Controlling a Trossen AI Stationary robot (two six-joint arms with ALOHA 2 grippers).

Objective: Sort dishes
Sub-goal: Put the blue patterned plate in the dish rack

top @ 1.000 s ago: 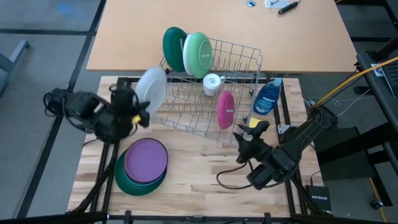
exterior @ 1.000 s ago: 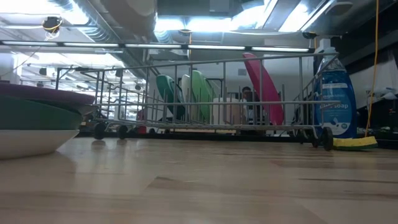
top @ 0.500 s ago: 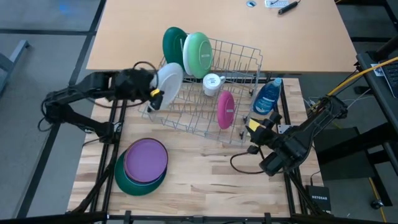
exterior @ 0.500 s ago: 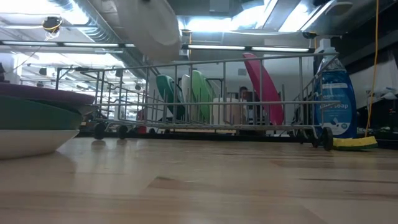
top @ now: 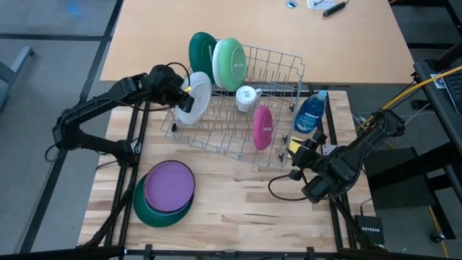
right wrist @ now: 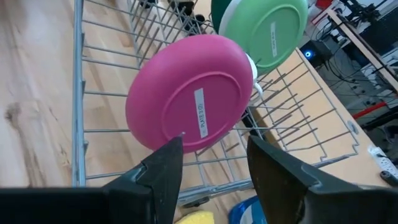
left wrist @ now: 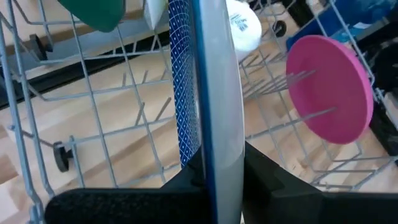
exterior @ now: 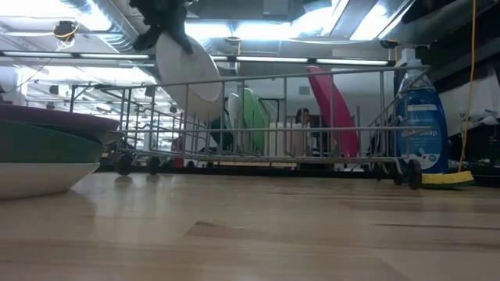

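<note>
Your wire rack [top: 238, 108] sits at the worktop's [top: 238, 202] 12 o'clock. Your left hand [top: 180, 97], clamped on the white plate [top: 196, 97], holds it at the rack's 9 o'clock. Your right hand [top: 296, 153] waits, fingers apart, at the rack's 4 o'clock.

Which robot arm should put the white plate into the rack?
The left. Its left gripper already pinches the white plate on edge over the dish rack. The right gripper is open and empty, near the pink plate.

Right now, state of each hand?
Left hand: closed on the white plate, held on edge over the dish rack.
Right hand: open, empty, facing the pink plate.
</note>
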